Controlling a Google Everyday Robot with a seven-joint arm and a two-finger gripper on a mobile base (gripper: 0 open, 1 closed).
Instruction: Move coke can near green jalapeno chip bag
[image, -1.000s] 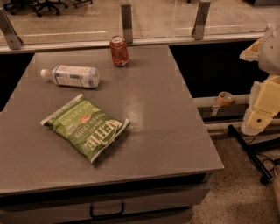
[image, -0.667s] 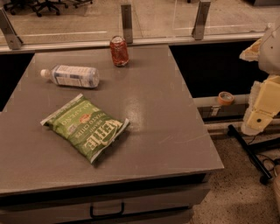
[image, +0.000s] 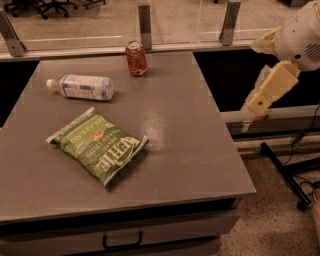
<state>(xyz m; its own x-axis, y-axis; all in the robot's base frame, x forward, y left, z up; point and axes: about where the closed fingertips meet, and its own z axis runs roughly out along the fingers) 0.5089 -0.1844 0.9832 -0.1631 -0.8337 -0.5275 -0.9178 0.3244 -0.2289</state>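
The coke can (image: 136, 58) is a small red, dented can standing upright at the far edge of the grey table (image: 190, 135). The green jalapeno chip bag (image: 99, 144) lies flat at the table's front left, well apart from the can. My gripper (image: 270, 90) is the cream-coloured end of the arm at the right. It hangs off the table, beyond its right edge, far from both the can and the bag. It holds nothing that I can see.
A clear plastic water bottle (image: 81, 86) lies on its side at the left, between the can and the bag. A glass railing with metal posts (image: 145, 20) runs behind the table. A black stand base (image: 285, 172) sits on the floor at the right.
The arm's cream end has moved a little up and to the left, toward the table's right edge. The can, bag and bottle have not moved.
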